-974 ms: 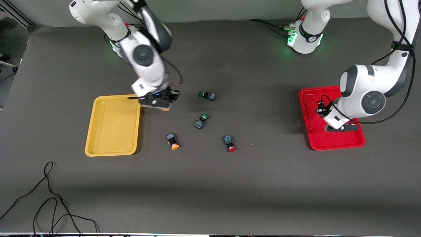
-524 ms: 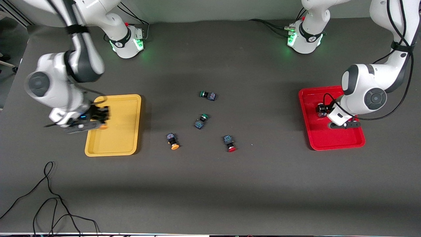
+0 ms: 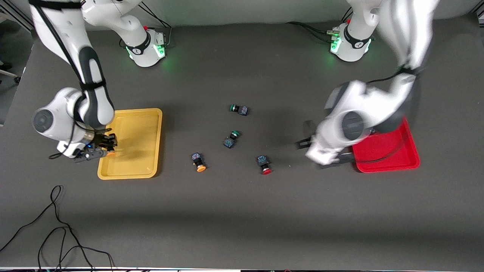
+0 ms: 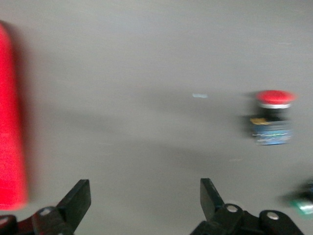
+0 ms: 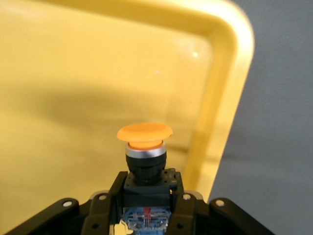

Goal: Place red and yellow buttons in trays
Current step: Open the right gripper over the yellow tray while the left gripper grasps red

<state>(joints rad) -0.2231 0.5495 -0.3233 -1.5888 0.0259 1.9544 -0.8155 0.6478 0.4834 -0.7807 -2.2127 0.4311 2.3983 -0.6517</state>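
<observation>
Now right gripper (image 3: 99,151), clamped on a yellow-capped button (image 5: 145,147), sits over the yellow tray (image 3: 130,166). Left gripper (image 4: 145,205), fingers apart, empty, over table between red tray (image 3: 385,160) and loose red button (image 3: 264,164).

White, rounded arm (image 3: 89,71) shells with dark grey joint bands and round grey caps. Black cables strapped along the links. Bases (image 3: 145,45) lit green, ringed in black, with a small red dot. Black fingers (image 4: 80,198) on black gripper bodies with silver screws (image 5: 216,202).
</observation>
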